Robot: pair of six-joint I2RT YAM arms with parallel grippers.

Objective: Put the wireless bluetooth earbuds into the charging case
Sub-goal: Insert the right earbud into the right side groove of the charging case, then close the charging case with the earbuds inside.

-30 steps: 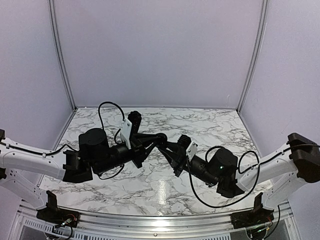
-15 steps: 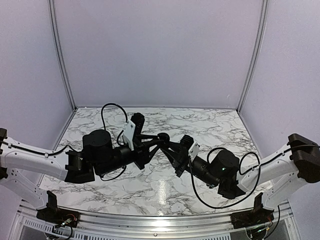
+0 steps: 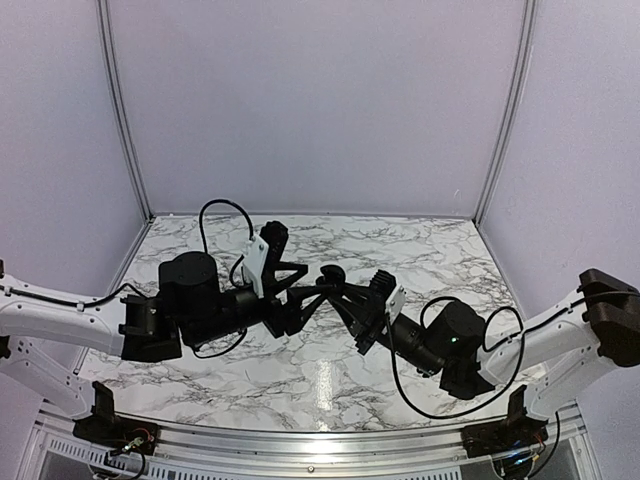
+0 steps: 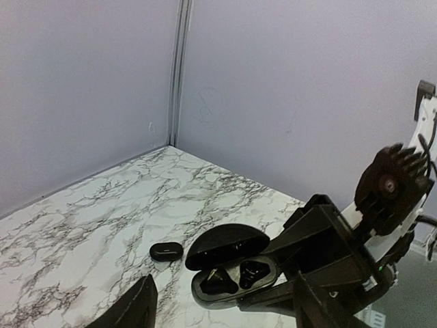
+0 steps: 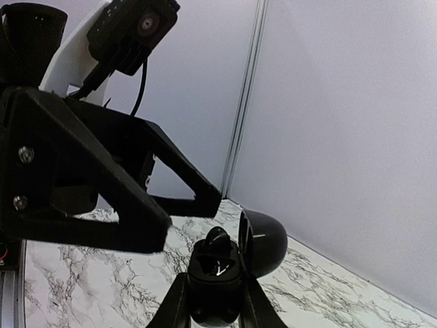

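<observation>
The black charging case [image 4: 232,290] is held above the marble with its lid [image 4: 229,244] swung open. My right gripper [image 5: 217,301] is shut on the case's base [image 5: 215,287]. One earbud [image 5: 218,242] sits in the far well, poking up a little. A dark shape fills the other well [image 4: 217,280]; I cannot tell whether it is an earbud. Another small black earbud [image 4: 166,251] lies on the table left of the case. My left gripper [image 4: 222,304] is open, its fingers [image 4: 136,307] either side of the case and touching nothing. From above, both grippers [image 3: 318,290] meet mid-table.
The marble table [image 3: 420,250] is walled by pale panels on three sides, with a corner post [image 4: 179,68] behind. The left arm's fingers [image 5: 102,198] loom close over the case in the right wrist view. Cables loop off both wrists [image 3: 215,212].
My left gripper has gone from shut to open and drawn back slightly from the case. The right arm, still holding the case, shifted a little to the right.
</observation>
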